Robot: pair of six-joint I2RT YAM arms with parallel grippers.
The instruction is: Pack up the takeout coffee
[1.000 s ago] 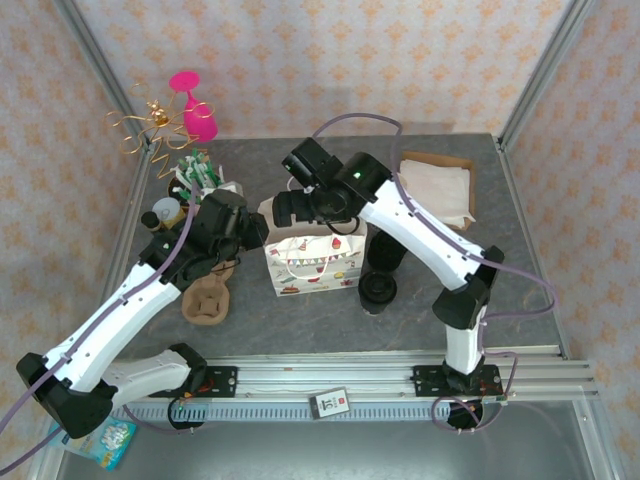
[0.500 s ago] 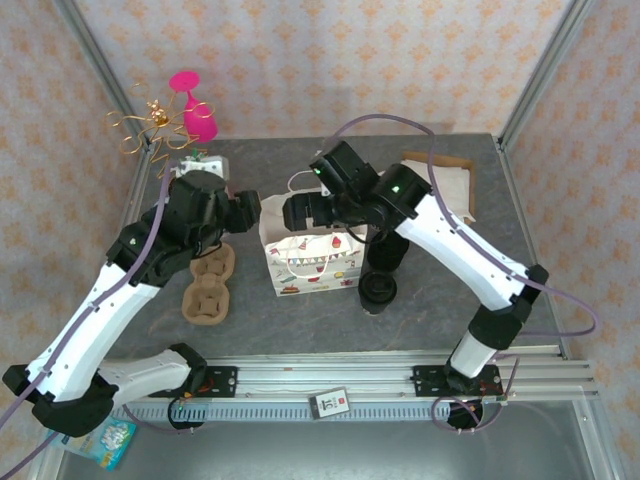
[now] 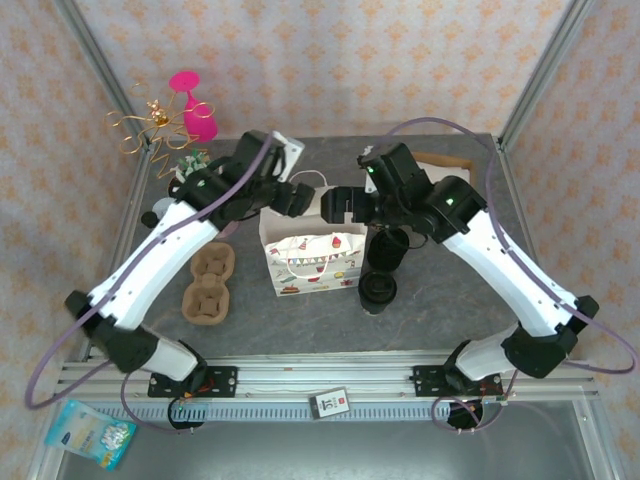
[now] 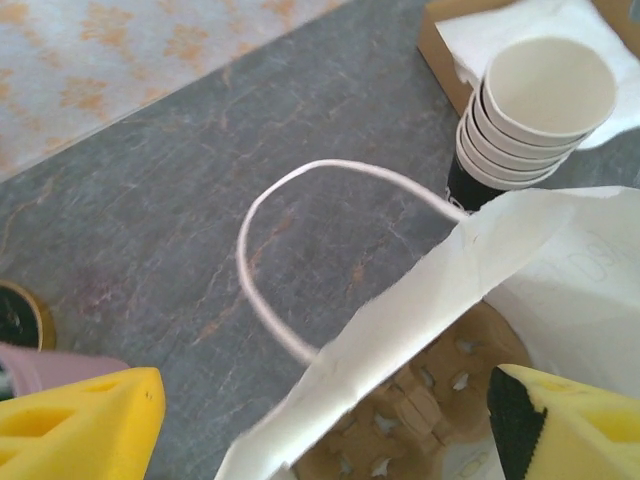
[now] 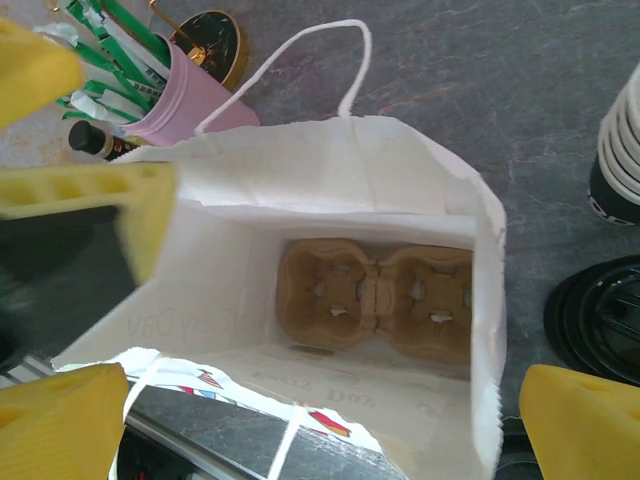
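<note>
Overhead view, wrist views downward (sharing bag (image 5: pixel 320 180))

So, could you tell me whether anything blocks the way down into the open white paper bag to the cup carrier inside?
Nothing visible blocks it. The white paper bag stands open and the brown cardboard cup carrier lies flat on its bottom, wells empty. Only the open claws hang over both ends of the mouth.

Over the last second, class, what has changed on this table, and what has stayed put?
The left gripper rose from the pulp cup carriers on the table, swung right to the mouth of the paper bag and opened. The right gripper, open throughout, shifted right above the bag. The bag, the carriers, the black lid stack and the paper cup stack did not move.
</note>
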